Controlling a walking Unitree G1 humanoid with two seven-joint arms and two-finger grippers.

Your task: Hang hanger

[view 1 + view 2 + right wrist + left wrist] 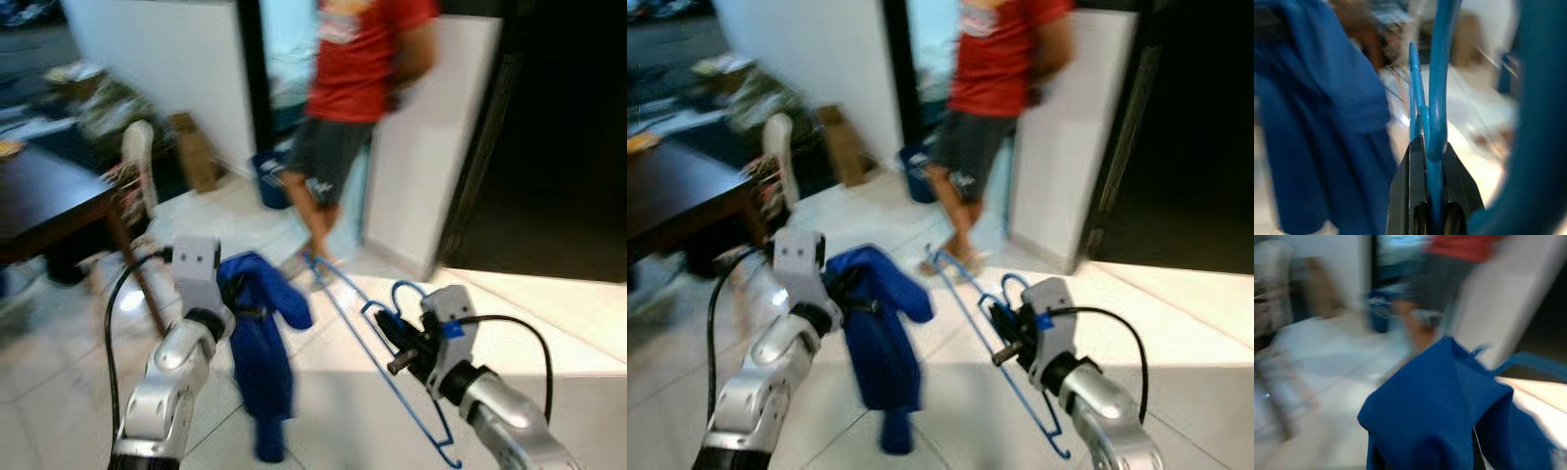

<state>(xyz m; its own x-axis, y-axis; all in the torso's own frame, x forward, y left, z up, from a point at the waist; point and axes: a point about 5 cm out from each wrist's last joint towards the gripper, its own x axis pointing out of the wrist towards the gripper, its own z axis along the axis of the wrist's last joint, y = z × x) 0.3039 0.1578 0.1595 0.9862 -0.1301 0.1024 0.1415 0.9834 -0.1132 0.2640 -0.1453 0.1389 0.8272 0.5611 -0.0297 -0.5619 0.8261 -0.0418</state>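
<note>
This was a room in a home. The floor (323, 392) was covered with pale shiny tiles. A dark wooden table (39, 201) stood on the left, with a light chair (139, 166) beside it. Near the white wall (167, 69) there was a cardboard box (196, 152), and a blue bin (271, 181) stood at the doorway. A person (353, 98) in a red shirt and dark shorts stood there in sandals.

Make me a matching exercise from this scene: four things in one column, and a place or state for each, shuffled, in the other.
1. blue hanger
2. blue garment
3. person
4. dark table

A. stands ahead in a red shirt
B. at the robot's far left
C. clamped in the right gripper
D. hangs from the left gripper

Pairs: 1-C, 2-D, 3-A, 4-B
</note>
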